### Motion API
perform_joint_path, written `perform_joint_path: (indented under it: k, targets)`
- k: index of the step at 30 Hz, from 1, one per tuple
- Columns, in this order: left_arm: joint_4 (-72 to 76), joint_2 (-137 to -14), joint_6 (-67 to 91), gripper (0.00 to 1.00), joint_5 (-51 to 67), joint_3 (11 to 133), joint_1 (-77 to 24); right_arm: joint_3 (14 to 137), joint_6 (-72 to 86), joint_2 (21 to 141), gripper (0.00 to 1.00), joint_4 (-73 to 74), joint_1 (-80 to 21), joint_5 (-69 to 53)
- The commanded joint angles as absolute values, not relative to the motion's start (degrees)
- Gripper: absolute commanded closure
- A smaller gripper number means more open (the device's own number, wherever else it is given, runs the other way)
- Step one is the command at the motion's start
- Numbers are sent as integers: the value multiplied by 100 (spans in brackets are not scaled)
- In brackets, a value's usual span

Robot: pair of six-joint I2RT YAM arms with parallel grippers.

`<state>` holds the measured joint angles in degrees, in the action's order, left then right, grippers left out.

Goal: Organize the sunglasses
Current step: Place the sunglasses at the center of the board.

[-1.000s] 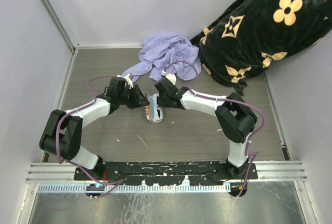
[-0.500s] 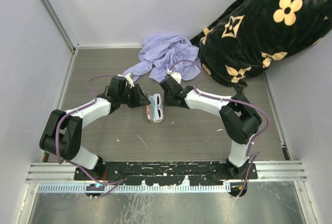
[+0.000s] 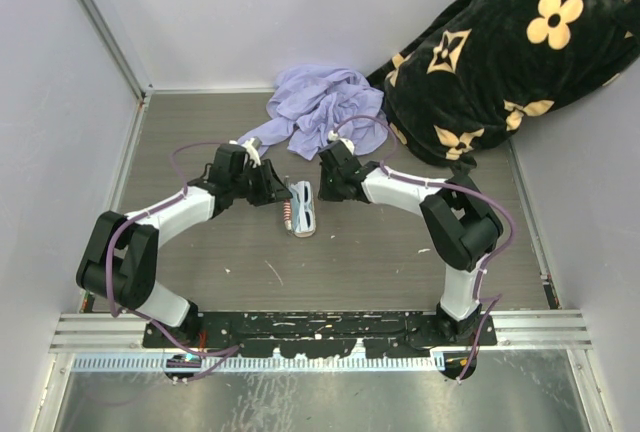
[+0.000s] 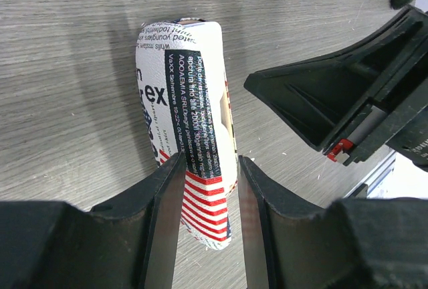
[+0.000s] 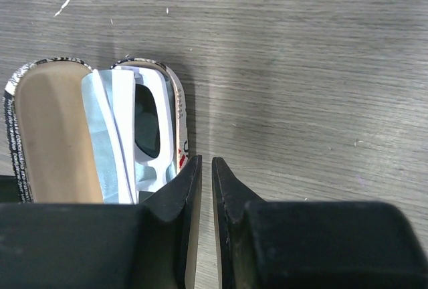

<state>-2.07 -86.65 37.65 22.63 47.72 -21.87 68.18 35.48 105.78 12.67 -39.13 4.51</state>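
Note:
The red-and-white printed case (image 3: 300, 216) lies open on the table between my two grippers. In the right wrist view the white-framed sunglasses (image 5: 165, 128) lie inside it, next to a light-blue cloth (image 5: 100, 135) and the tan inner lid (image 5: 50, 128). My left gripper (image 3: 275, 195) is shut on the striped end of the case (image 4: 194, 102), one finger on each side (image 4: 208, 158). My right gripper (image 3: 322, 190) is just right of the case, its jaws nearly together and empty (image 5: 206, 160). It also shows in the left wrist view (image 4: 348, 108).
A crumpled purple cloth (image 3: 325, 107) lies just behind the grippers. A big black blanket with tan flower prints (image 3: 510, 52) fills the back right corner. Pale walls close in the table (image 3: 200, 262) on the left, back and right.
My right gripper has drawn back to the right, off the open case, with its jaws empty. The left gripper and the case have stayed put.

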Motion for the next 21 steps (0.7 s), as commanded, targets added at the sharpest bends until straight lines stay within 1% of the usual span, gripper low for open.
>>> perform_joint_path:
  k: [1, 4, 10, 14, 21]
  targets:
    - [-207, -8515, 3622, 61, 2233, 4988, -2226, 6814, 3460, 10598, 82, 950, -3888, 186]
    - [-209, -8567, 3621, 61, 2237, 5005, -2238, 6812, 3425, 10617, 82, 881, -3873, 37]
    - [-227, -8595, 3613, 61, 2211, 5077, -2297, 6616, 3458, 10421, 75, 870, -3870, 34]
    - [-227, -8602, 3604, 61, 2200, 5088, -2311, 6522, 3393, 10318, 73, 915, -3871, -46]
    - [-220, -8654, 3605, 61, 2208, 5090, -2329, 6489, 3364, 10257, 72, 898, -3879, -193]
